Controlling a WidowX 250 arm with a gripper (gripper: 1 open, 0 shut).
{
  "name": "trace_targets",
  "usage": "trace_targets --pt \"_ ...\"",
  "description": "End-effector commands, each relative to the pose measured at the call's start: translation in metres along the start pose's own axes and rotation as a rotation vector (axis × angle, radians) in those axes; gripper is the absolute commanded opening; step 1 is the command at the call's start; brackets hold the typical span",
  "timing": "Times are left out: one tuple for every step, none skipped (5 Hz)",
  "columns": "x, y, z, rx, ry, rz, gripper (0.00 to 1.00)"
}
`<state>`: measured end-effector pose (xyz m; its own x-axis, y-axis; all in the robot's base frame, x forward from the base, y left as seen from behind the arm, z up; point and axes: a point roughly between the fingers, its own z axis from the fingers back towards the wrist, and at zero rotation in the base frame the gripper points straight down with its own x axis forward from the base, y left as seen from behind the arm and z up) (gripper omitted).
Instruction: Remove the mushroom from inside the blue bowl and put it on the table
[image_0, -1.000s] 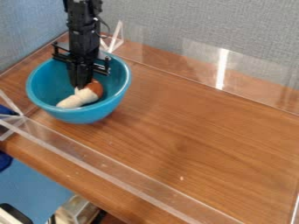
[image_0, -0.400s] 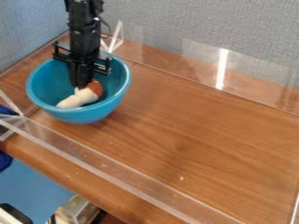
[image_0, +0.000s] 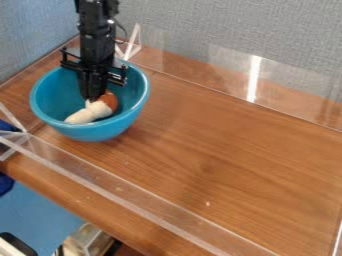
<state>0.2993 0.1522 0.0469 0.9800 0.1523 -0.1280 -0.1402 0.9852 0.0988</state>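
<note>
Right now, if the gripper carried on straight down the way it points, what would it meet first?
Probably the mushroom, at its capped end, inside the blue bowl; depth is unclear, and the jaws may already touch it.

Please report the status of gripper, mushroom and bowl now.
Gripper shut, down in bowl. Mushroom inside bowl, at gripper's tips; firm grip not confirmed. Bowl wall around it.

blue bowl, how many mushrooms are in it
1 toy mushroom with a cream-white stem and reddish-brown cap, lying inside the glossy turquoise-blue bowl, below the dark robot arm. The arm and bowl wall could hide more.
</note>
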Motion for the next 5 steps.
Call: trace_targets --pt "0.0027 0.0008 0.0128 0.016 -0.033 0.001 0.00" --pt "0.0027 0.0008 0.0145 0.019 -0.033 0.003 0.00" --pt "0.0027 0.0008 0.0161 0.021 -0.033 0.004 0.00" --pt "0.0026 0.0007 0.0178 0.024 -0.033 0.006 0.00" --pt "0.0026 0.0007 0.0194 0.026 -0.034 0.007 0.00"
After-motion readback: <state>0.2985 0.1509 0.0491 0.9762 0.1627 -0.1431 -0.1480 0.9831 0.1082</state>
